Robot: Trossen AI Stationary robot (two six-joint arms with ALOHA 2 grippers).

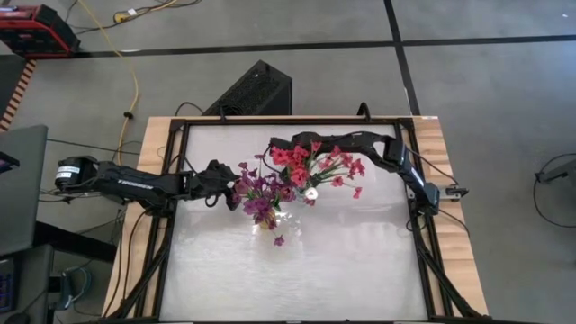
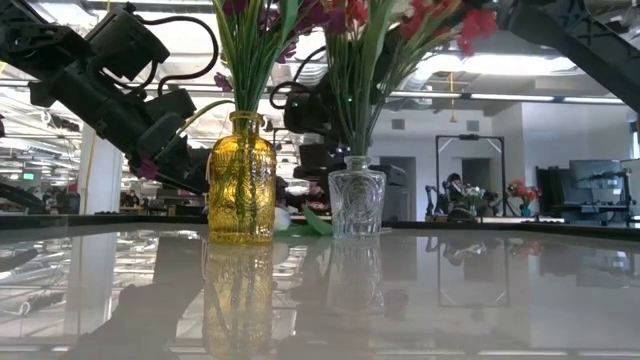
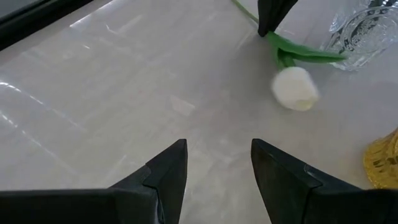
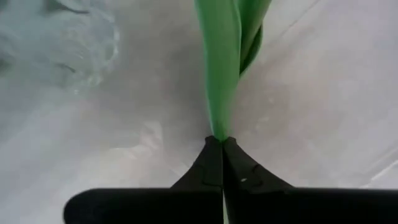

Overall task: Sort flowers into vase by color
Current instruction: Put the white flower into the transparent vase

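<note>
Two vases stand near the middle of your surface (image 2: 520, 290): a yellow glass vase (image 2: 241, 178) holding purple-magenta flowers (image 1: 256, 193), and just beside it a clear glass vase (image 2: 357, 196) holding red-pink flowers (image 1: 310, 162). Your right end effector (image 4: 222, 140) is clamped on the green stem (image 4: 221, 68) of a white bud (image 3: 295, 89) lying on the surface beside the clear vase. Your left end effector (image 3: 219, 162) hovers near the bud, fingers apart and empty.
</note>
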